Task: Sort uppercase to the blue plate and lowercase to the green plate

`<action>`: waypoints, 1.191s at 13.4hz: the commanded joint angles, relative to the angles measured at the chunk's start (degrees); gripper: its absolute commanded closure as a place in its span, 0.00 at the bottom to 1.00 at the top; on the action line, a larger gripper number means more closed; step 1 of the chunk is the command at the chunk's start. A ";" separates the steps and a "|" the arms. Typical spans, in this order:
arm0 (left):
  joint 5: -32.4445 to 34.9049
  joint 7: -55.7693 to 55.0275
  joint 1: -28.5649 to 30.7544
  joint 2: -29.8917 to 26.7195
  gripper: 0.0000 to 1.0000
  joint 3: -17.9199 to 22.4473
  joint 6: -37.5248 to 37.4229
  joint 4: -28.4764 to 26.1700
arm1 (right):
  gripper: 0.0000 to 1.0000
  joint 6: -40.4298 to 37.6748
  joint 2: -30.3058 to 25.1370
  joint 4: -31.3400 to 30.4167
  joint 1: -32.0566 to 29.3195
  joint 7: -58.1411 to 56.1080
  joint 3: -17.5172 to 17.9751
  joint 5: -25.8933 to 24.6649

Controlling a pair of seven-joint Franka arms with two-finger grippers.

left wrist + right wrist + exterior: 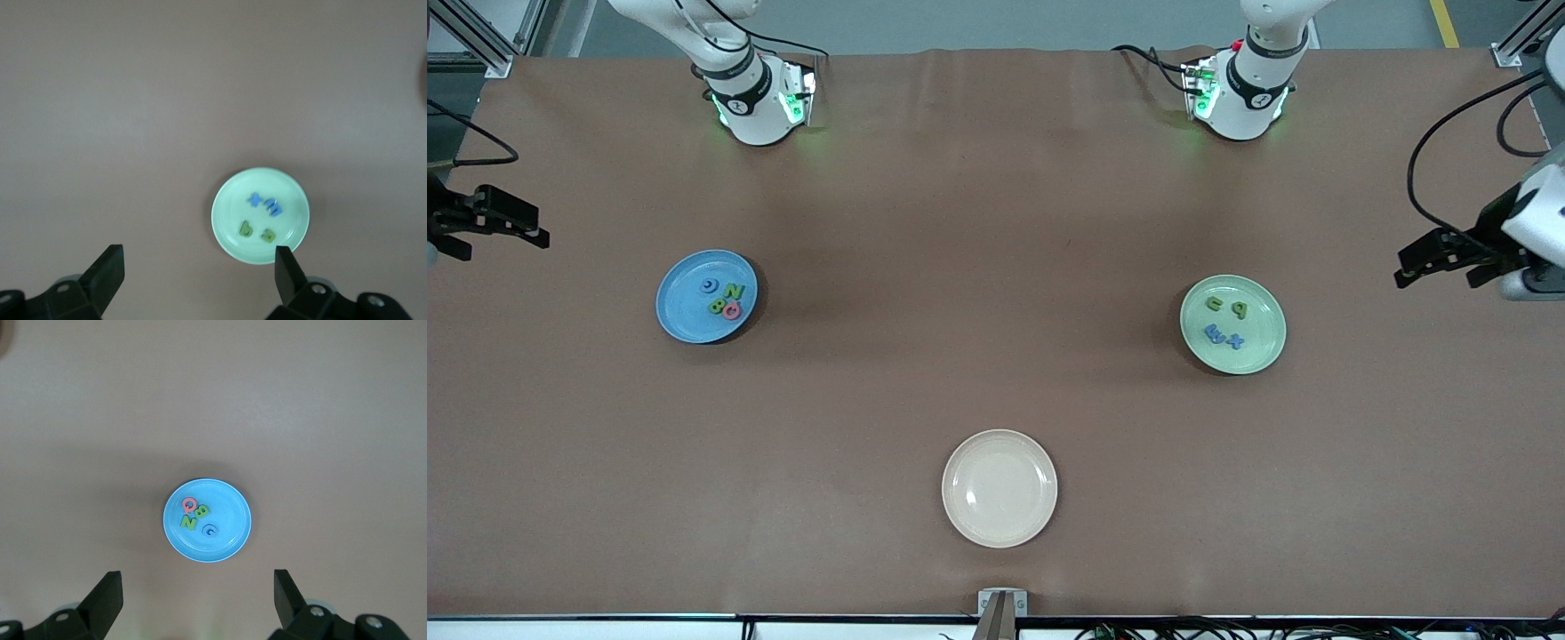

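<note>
The blue plate (680,307) (227,510) lies toward the right arm's end and holds the uppercase letters: pink Q (189,505), green N (189,521), green B (202,512) and a blue ring-shaped one (209,530). The green plate (1263,342) (230,213) lies toward the left arm's end and holds the lowercase letters: blue x (255,199), a blue three-pronged one (273,207), green b or q and green n (268,235). My right gripper (507,244) (198,587) hangs open and empty, high above the table near the blue plate. My left gripper (1436,276) (199,263) hangs the same way near the green plate.
A cream plate (1000,488) with nothing on it sits mid-table, nearer the front camera than the other two plates. Brown table cover surrounds all three plates.
</note>
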 commanded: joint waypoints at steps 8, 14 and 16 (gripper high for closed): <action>-0.82 -4.00 -0.26 0.53 0.01 -0.45 -7.37 10.10 | 0.00 -0.97 -5.07 -2.04 -0.28 1.83 2.32 -0.50; -0.56 -5.93 -0.43 0.36 0.01 -1.15 -12.13 10.11 | 0.00 -1.15 -4.99 -2.66 2.35 1.83 -0.22 -0.23; -0.47 -5.93 -0.34 0.36 0.01 -1.15 -12.13 10.20 | 0.00 -1.94 -4.91 -2.22 2.80 1.83 -0.67 -0.14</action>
